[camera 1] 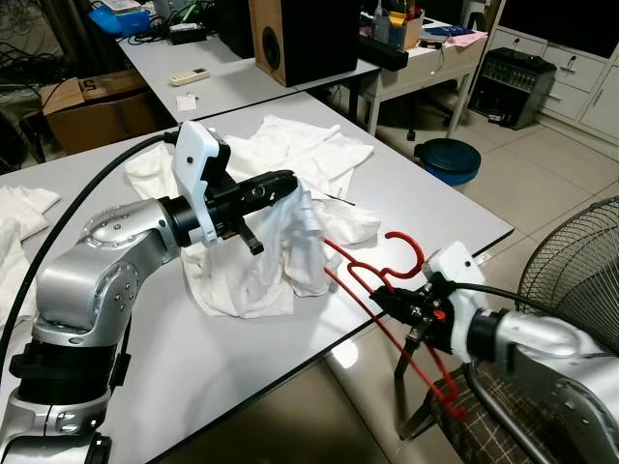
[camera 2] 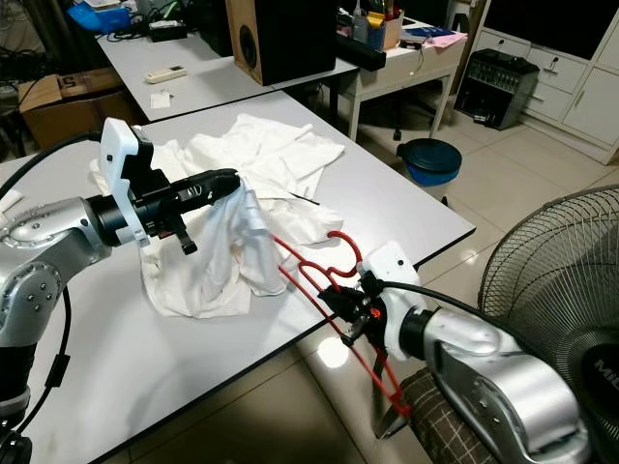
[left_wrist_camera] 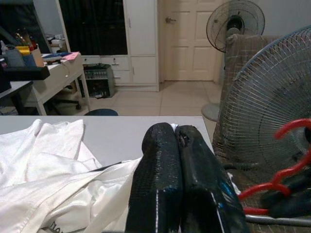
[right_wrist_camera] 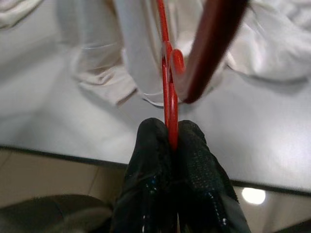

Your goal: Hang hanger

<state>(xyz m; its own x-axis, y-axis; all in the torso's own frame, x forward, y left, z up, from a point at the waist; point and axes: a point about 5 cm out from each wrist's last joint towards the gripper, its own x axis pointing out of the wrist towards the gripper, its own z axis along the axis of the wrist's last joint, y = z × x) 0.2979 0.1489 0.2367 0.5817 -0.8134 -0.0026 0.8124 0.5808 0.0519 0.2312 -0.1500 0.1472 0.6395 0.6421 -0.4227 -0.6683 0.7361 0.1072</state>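
We are pinching the shirt (camera 1: 253, 259) above the table (camera 1: 426, 208) with our closed left claw (camera 1: 286, 182); our right claw (camera 1: 398, 307), clamped tight, is feeding the red hanger (camera 1: 387, 275) in, not yet seated.

red hanger (camera 1: 387, 280) far arm hidden under white shirt (camera 1: 261, 261), floor fan (camera 1: 580, 280) cut by frame edge

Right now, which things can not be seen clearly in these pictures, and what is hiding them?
- Far arm of the red plastic hanger: in the eye views it runs under the lifted white cotton shirt, so its end is hidden.
- Shirt collar: buried in folds at the left tool.
- Hanger hook: blurred in the right wrist view, too near the right tool.
- Small white remote on the far table: buttons too small.
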